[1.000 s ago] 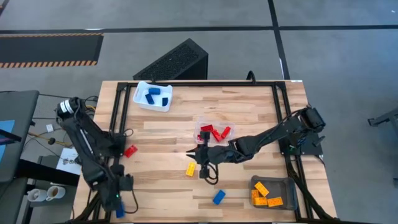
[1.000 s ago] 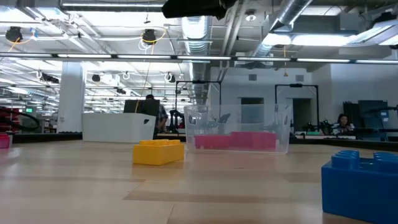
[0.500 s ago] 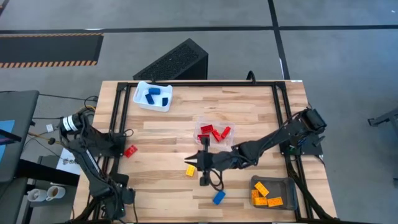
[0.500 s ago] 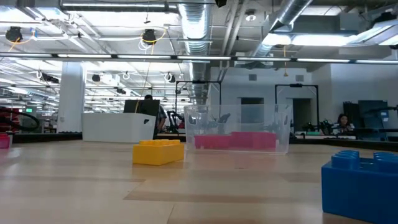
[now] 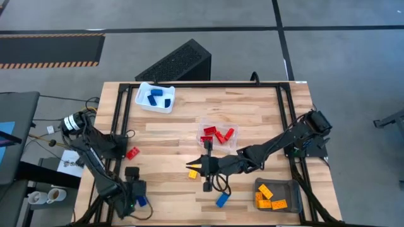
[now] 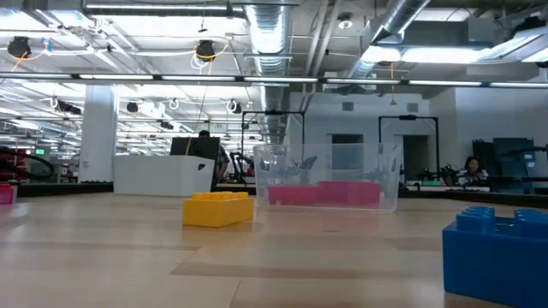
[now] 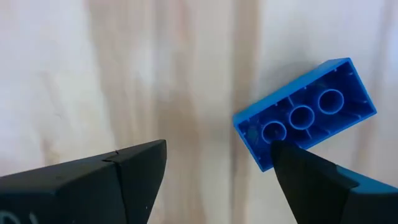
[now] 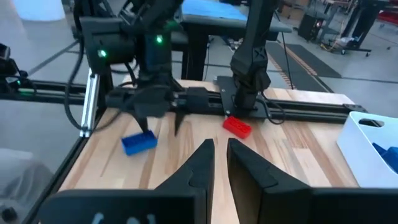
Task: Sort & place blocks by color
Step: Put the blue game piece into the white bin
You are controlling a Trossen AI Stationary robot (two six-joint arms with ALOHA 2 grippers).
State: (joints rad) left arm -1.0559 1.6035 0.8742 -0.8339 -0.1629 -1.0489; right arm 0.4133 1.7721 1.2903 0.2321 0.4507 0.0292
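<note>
My left gripper [image 7: 217,155] is open over the table's near left corner [image 5: 140,197]. A blue brick [image 7: 305,112] lies there upside down, hollow side up, beside one finger; it also shows in the high view [image 5: 142,202]. My right gripper [image 5: 191,166] is slightly open and empty [image 8: 221,146], above a yellow brick [image 5: 192,174] that rests on the table [image 6: 218,208]. Another blue brick [image 5: 221,200] lies near the table's near edge. A red brick [image 5: 132,152] lies at the left. Red bricks lie in a clear tray [image 5: 228,144]. My left gripper points down at the table. One finger [image 7: 298,174] stands at a corner of the blue brick's underside [image 7: 258,140]. I cannot tell whether it touches. The brick lies flat on the table.
A white tray [image 5: 144,104] with blue bricks stands at the far left. A grey tray [image 5: 287,187] with orange bricks stands at the near right. Black frame rails run along the table's left and right edges. Bare wood lies between the trays.
My left gripper has moved a little to the right, still over the near left corner, and the blue brick now shows on the wood beside it. My right gripper has gone from beside the clear tray toward the table's near edge, to above the yellow brick.
</note>
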